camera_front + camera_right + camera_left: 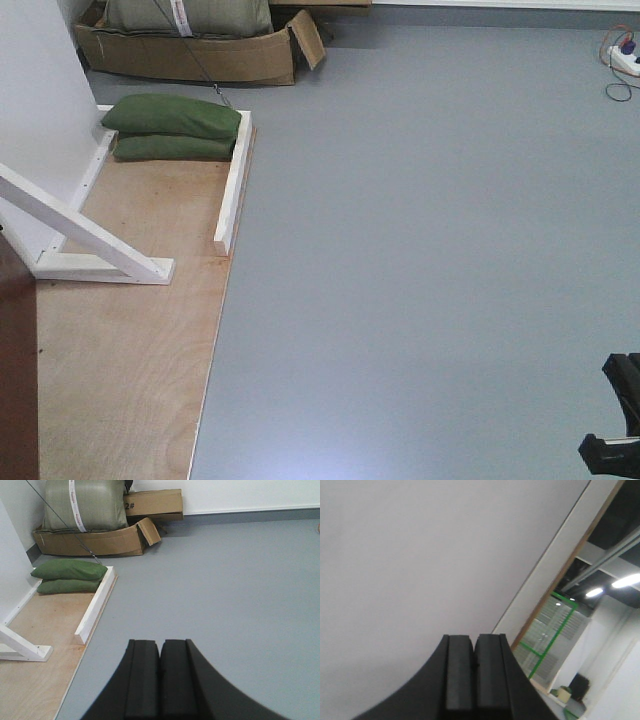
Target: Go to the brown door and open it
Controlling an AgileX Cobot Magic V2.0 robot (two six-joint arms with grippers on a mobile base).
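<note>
Only a dark reddish-brown strip of the brown door [16,370] shows, at the front view's lower left edge; its handle is out of view. My left gripper [473,638] is shut with nothing between its pads, pointing up at a white wall panel [420,565]. My right gripper [160,643] is also shut and empty, held over the grey floor [225,580]. A black part of the right arm [615,420] shows at the front view's lower right corner.
A plywood base [130,330] with a white rail [235,180] and a white diagonal brace [85,230] lies left. Two green sandbags [172,128] rest on it. Cardboard boxes [190,50] stand behind. A power strip with cables [625,60] lies far right.
</note>
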